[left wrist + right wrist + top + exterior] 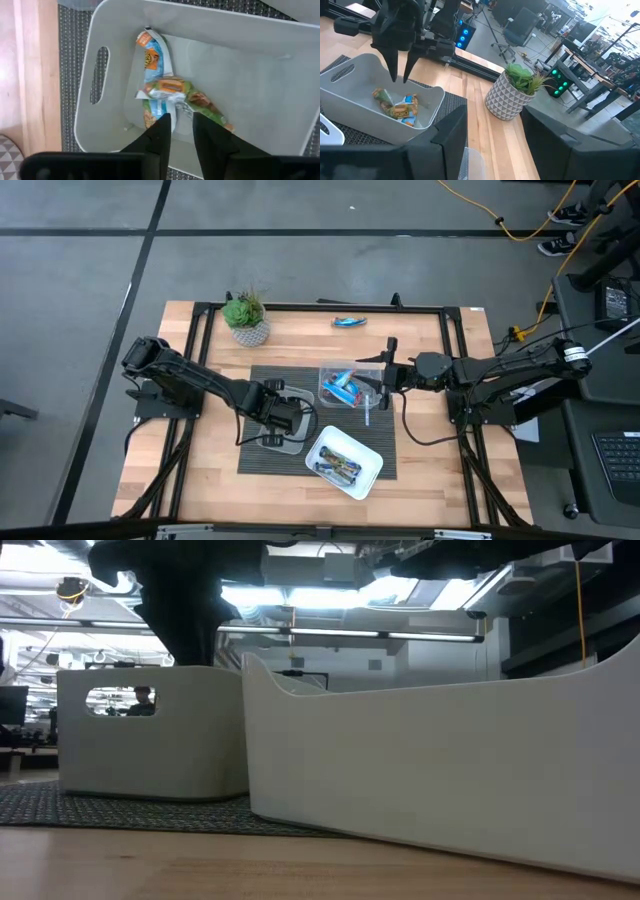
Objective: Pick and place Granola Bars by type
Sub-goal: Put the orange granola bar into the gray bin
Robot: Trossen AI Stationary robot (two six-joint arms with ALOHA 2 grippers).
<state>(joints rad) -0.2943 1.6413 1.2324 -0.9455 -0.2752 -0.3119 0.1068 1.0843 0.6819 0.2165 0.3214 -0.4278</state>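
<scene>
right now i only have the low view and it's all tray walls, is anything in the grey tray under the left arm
Observer: Yes. Two bars lie in the grey tray, touching: a blue bar and a green and orange bar.
Operator: is the left holding one
Observer: No. The left end effector hangs above them, fingers slightly apart with nothing between them.
Operator: any bars outside the trays
Observer: One loose blue bar lies on the table near its far edge.
</scene>
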